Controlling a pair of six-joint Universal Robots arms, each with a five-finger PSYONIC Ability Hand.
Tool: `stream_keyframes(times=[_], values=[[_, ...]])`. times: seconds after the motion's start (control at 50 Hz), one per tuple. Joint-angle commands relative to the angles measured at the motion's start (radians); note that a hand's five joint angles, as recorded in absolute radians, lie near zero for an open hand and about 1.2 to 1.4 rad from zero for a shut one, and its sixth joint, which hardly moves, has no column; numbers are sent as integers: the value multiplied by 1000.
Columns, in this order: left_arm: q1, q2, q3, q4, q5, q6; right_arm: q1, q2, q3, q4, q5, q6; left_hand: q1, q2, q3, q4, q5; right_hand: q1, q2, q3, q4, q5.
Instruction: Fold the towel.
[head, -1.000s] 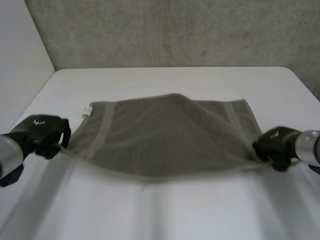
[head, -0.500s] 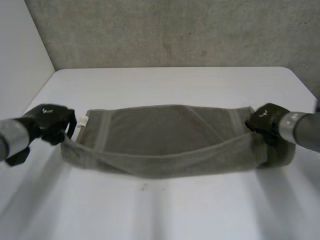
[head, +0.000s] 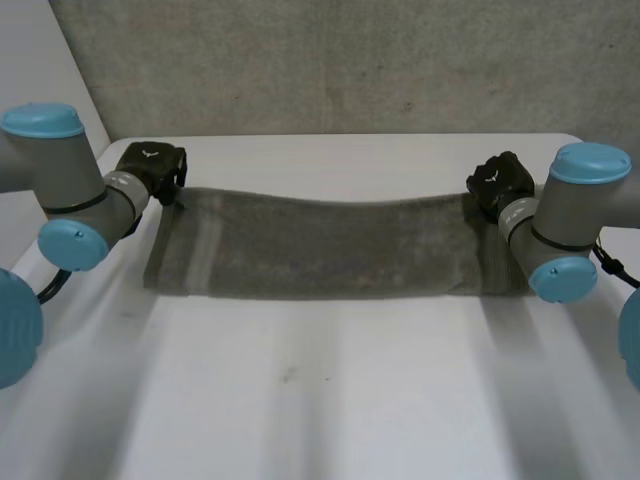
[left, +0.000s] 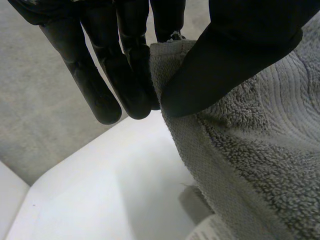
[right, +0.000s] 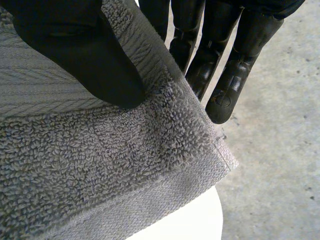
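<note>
Towel (head: 330, 245) lies doubled in a strip across the bench (head: 320, 400). Left hand (head: 150, 167) and right hand (head: 497, 180) each clamp a far corner between thumb and fingers (left: 131, 75). Step judged: first fold being laid. Next move calls for releasing both corners and regrasping for a crosswise fold.

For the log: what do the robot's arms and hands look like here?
The left arm and right arm are thick grey tubes with round light-blue caps at the joints. The left hand and right hand are black, each with a small white mark on its back. The fingers are smooth and black, with rounded tips.
</note>
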Motion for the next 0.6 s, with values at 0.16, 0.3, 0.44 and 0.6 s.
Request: stream_keyframes(times=[0.16, 0.3, 0.44, 0.6], values=[[-27, -109, 136, -1, -51, 4, 18, 91, -107, -77, 3, 8, 136, 102, 101, 100, 106, -325, -535, -542, -552, -507], [-72, -103, 127, -37, -59, 15, 29, 22, -80, -64, -6, 164, -1008, -1041, -1043, -1043, -1038, -791, -1000, -1008, -1018, -973], [-96, -43, 115, -180, -62, -1, 8, -180, 95, -60, -32, 412, -1008, -1041, -1043, -1043, -1038, -791, -1000, -1008, -1018, -973], [-66, 205, -179, -164, -40, -53, -100, -424, 373, 59, -145, 461, -1004, -1038, -1039, -1039, -1034, -791, -1000, -1008, -1018, -973]])
